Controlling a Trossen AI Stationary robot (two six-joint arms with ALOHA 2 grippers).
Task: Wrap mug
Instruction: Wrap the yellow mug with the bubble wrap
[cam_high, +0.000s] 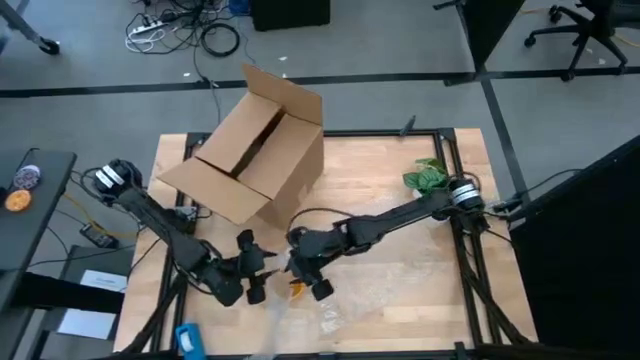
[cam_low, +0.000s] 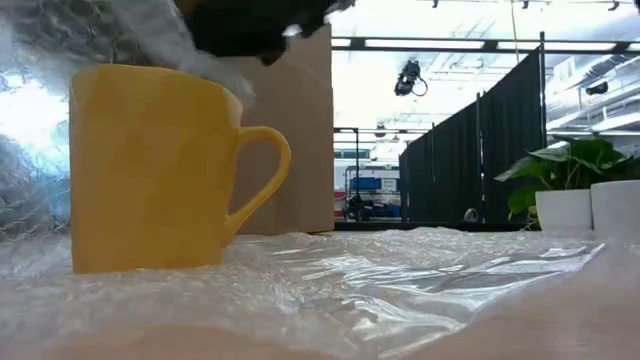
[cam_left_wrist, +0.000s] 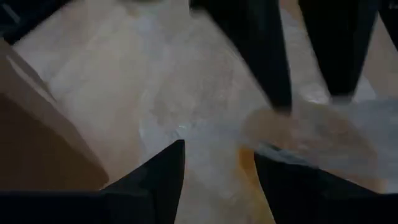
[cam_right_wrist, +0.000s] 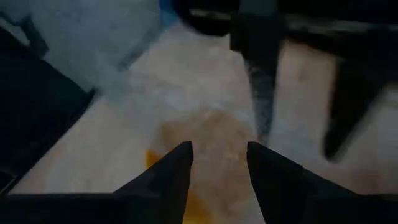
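Near the desk's (cam_high: 400, 215) front edge, the mug (cam_low: 150, 170) is seen upright on the plastic sheet (cam_low: 380, 290), between 2 grippers — the left gripper (cam_high: 250, 268) and the right gripper (cam_high: 305, 272). Both sets of fingers are spread, nothing grasped — a cardboard box (cam_high: 255, 150) lies behind.

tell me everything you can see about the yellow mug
The mug is glossy yellow-orange, ceramic-looking, with one loop handle. It stands upright on the clear bubble wrap at the table's near edge, and a raised fold of the wrap drapes against its far side and rim. Both claws hang close above it.
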